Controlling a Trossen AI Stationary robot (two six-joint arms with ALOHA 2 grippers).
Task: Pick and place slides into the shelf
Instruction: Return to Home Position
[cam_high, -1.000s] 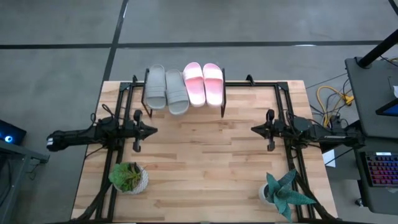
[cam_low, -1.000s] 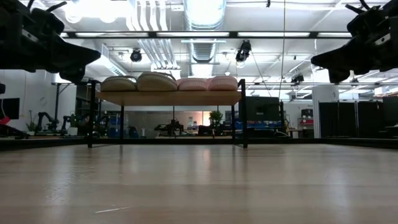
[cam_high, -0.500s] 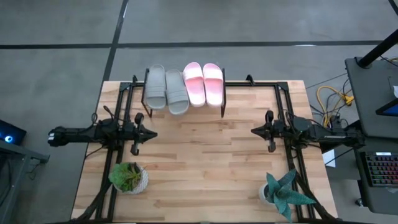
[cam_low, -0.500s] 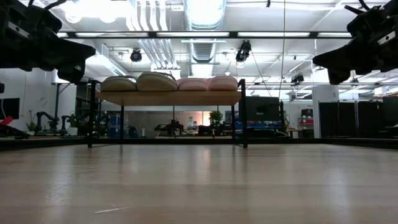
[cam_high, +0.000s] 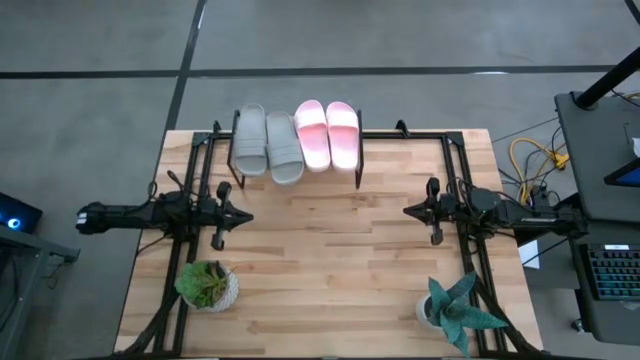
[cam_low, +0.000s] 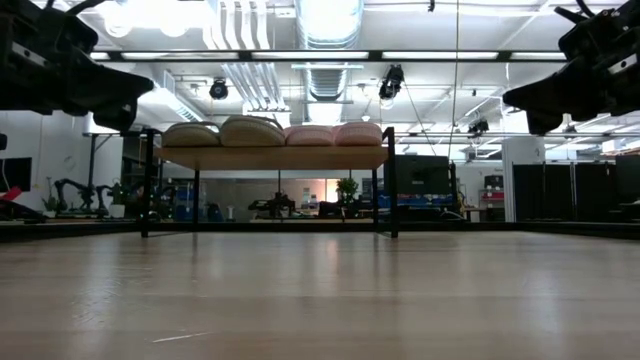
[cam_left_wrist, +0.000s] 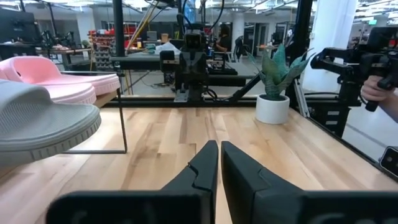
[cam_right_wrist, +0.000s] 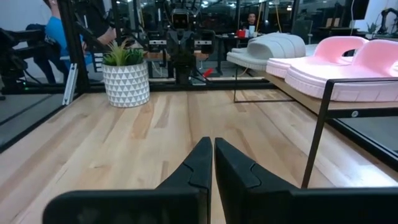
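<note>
Two grey slides (cam_high: 267, 145) and two pink slides (cam_high: 327, 135) lie side by side, soles down, on the shelf (cam_low: 275, 157) at the table's far middle. The shelf stands on thin black legs (cam_right_wrist: 323, 118). My left gripper (cam_high: 248, 213) is shut and empty, held level above the table's left half and pointing right. My right gripper (cam_high: 407, 209) is also shut and empty, level above the right half and pointing left. In the left wrist view a grey slide (cam_left_wrist: 43, 121) and a pink one (cam_left_wrist: 62, 78) lie off to the side of the shut fingers (cam_left_wrist: 219, 144). In the right wrist view the pink slides (cam_right_wrist: 348, 62) lie beside the fingers (cam_right_wrist: 213, 140).
A green plant in a white patterned pot (cam_high: 208, 285) stands near left, and a spiky plant in a white pot (cam_high: 455, 312) near right. Black arm frames run along both table sides. The bare wooden table (cam_high: 330, 260) lies between the grippers. A person's hand (cam_left_wrist: 379, 93) shows beyond the table.
My left arm has barely moved, and its gripper still points straight toward the table's right edge. The slides lie as they did.
</note>
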